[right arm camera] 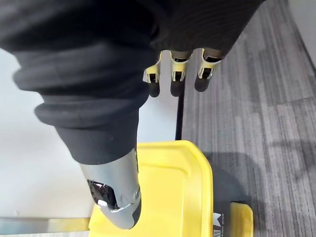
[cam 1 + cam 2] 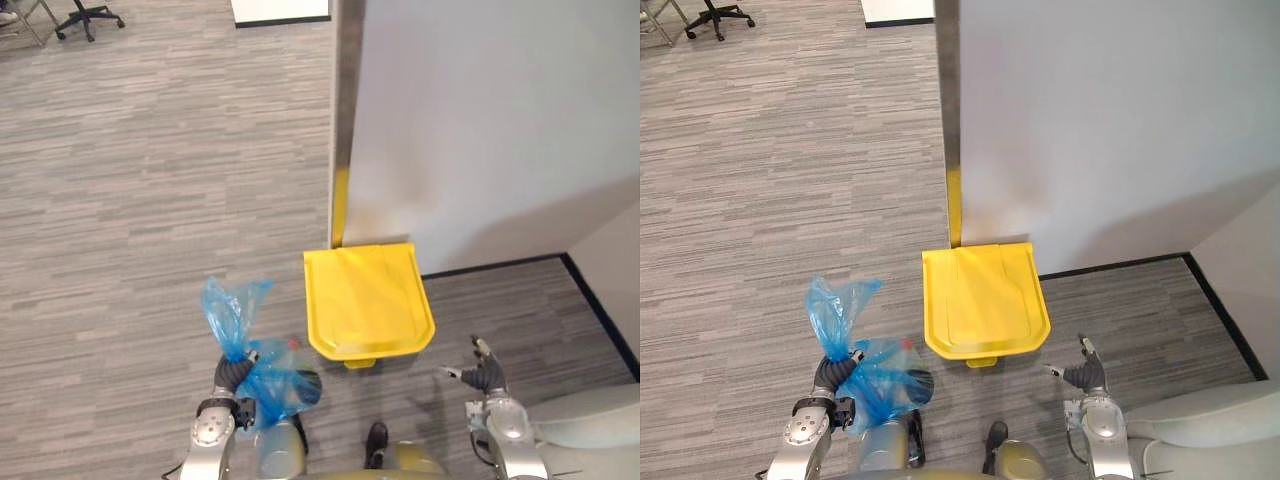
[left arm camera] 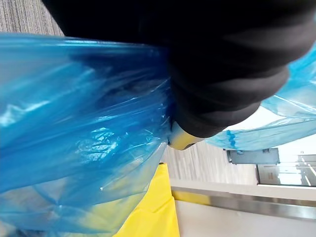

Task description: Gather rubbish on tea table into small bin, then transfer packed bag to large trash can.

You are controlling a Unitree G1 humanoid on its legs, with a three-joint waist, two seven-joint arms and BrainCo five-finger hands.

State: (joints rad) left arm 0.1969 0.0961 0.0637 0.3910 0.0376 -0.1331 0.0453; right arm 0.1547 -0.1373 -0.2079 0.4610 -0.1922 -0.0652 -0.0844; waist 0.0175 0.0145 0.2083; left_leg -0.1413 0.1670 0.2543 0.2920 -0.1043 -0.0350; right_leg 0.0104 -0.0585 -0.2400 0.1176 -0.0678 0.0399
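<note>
A large yellow trash can (image 2: pixel 368 298) with its lid down stands on the floor against a white wall panel. My left hand (image 2: pixel 231 376) is to the left of it, shut on the gathered neck of a blue plastic bag (image 2: pixel 262 382) that hangs full below the hand, its loose top (image 2: pixel 229 306) sticking up. In the left wrist view the blue bag (image 3: pixel 79 138) wraps close around the hand. My right hand (image 2: pixel 482 374) hovers low to the right of the can, open and holding nothing, its fingers (image 1: pixel 174 79) relaxed beside the yellow lid (image 1: pixel 173 192).
A white wall panel (image 2: pixel 480 120) with a metal edge post (image 2: pixel 345 110) rises behind the can. Grey striped carpet (image 2: pixel 150 200) stretches to the left. An office chair (image 2: pixel 88 18) stands at the far left corner. A dark skirting line (image 2: pixel 600 310) runs along the right.
</note>
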